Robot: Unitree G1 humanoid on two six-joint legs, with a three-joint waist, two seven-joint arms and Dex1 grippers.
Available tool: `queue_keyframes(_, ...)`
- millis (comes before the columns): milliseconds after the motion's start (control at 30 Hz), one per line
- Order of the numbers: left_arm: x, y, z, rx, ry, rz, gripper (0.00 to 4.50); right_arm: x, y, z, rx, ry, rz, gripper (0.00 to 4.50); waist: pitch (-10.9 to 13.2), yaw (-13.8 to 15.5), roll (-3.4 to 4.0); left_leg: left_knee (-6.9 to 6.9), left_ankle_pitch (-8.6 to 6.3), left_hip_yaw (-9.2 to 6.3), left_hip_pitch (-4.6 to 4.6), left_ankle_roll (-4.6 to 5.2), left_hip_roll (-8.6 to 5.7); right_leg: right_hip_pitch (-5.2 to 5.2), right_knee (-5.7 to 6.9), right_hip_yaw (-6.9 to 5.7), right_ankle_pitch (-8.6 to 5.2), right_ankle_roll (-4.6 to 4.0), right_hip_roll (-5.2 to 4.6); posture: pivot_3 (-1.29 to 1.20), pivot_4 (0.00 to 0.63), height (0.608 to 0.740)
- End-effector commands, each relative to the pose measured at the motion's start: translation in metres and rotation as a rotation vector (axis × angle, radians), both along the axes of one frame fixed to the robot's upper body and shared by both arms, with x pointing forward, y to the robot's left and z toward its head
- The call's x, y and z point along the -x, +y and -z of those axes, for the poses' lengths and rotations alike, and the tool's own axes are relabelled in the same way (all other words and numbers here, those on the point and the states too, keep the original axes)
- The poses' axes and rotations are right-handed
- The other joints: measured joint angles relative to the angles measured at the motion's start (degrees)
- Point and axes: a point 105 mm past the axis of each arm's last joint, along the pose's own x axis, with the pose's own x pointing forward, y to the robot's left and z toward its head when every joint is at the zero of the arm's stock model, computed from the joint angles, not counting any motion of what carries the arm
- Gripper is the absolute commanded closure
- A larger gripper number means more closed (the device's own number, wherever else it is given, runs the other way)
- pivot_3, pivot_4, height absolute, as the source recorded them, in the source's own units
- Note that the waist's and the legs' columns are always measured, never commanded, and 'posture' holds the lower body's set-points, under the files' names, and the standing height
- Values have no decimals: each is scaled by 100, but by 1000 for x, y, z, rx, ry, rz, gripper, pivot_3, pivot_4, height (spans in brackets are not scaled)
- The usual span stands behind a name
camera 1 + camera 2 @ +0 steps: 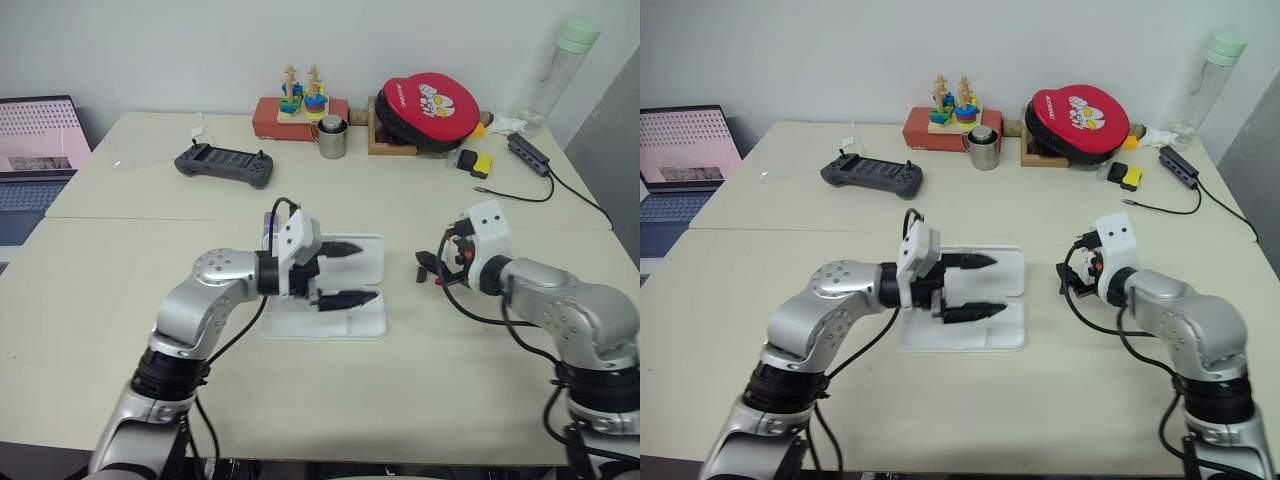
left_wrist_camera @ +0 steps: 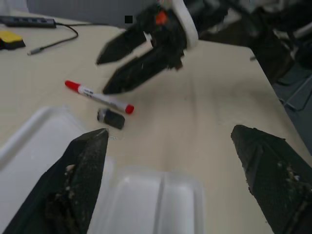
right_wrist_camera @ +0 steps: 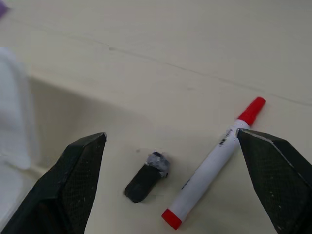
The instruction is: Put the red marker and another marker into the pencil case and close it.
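Observation:
The pencil case [image 1: 335, 323] lies open on the table, a flat white box with its lid [image 1: 372, 250] folded back. My left gripper [image 1: 340, 272] hovers well above it, open and empty, pointing right. A sliver of the purple marker [image 1: 267, 232] peeks out behind that wrist near the case's far left corner. The red marker [image 3: 214, 163] lies on the table right of the case, beside a small dark stubby object [image 3: 146, 178]. My right gripper [image 3: 170, 134] hangs open above them, one finger on each side, apart from both.
At the back of the table are a dark game controller [image 1: 224, 163], a metal cup [image 1: 333, 138], a stacking toy on a red box [image 1: 300, 105], a red round pad [image 1: 428, 108], a bottle [image 1: 560, 70] and a cabled hub [image 1: 528, 152]. A laptop [image 1: 35, 150] sits far left.

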Motion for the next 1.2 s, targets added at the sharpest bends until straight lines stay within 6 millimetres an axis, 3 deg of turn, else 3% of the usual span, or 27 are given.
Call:
queue_keyframes(33, -1, -12, -17, 56, -55, -37, 4, -8, -1, -3, 14, -23, 108, 0, 0, -14, 1, 0, 0, 0, 0, 0, 0, 0, 1, 0, 0, 0, -1, 0, 150, 740)
queue_keyframes(233, 0, -18, -5, -1, -63, -41, 4, -14, -9, 3, -18, -36, 257, 0, -2, -82, 4, 0, 0, 1, 1, -1, -1, -2, 4, 1, 0, 0, 0, 0, 150, 740)
queue_keyframes(333, 8, -5, 4, -38, -30, -4, 4, -16, -17, 2, -31, -52, 318, 0, -5, -118, 9, 0, 0, 3, 3, -1, -1, -3, 6, 3, 0, 0, 2, 0, 150, 740)
queue_keyframes(433, 9, 21, 4, -54, -17, -18, 4, -16, -22, 3, -27, -51, 336, 0, -7, -147, 13, -5, 0, 4, 3, -1, 1, -8, 8, 4, 0, 0, 3, 0, 150, 740)
queue_keyframes(533, -5, 46, -4, -53, -30, -85, 4, -17, -22, 8, -10, -35, 326, 0, -7, -147, 13, -6, 1, 6, 3, -1, 3, -10, 10, 5, 0, -1, 6, 0, 150, 740)
queue_keyframes(667, -24, 57, -23, -5, -71, -146, 4, -19, -16, 7, -24, -38, 307, 0, -7, -119, 13, -3, 1, 7, 2, -1, -5, -8, 10, 5, 0, 0, 13, 0, 150, 740)
queue_keyframes(800, -30, 51, -32, 27, -96, -135, 4, -20, -12, 4, -30, -45, 301, 0, -7, -128, 13, -4, 1, 2, 1, -1, -9, -8, 9, 2, 0, 0, 11, 0, 150, 740)
queue_keyframes(1000, -26, 24, -36, 18, -140, -48, 4, -18, -14, 22, 44, -1, 306, 0, -7, -138, 13, -4, 1, 2, 1, -1, -6, -9, 10, 1, 0, 0, 10, 0, 150, 740)
queue_keyframes(1167, -27, 16, -34, -6, -153, -16, 4, -15, -14, 30, 67, 24, 298, 0, -8, -144, 13, -4, 1, 7, 3, -1, -5, -10, 12, 6, 0, 0, 10, 0, 150, 740)
queue_keyframes(1200, -28, 15, -35, -6, -158, -14, 0, -15, -13, 31, 72, 28, 295, 189, -8, -144, 14, -3, 1, 6, 3, -1, -4, -10, 13, 5, 0, 0, 10, 0, 150, 740)
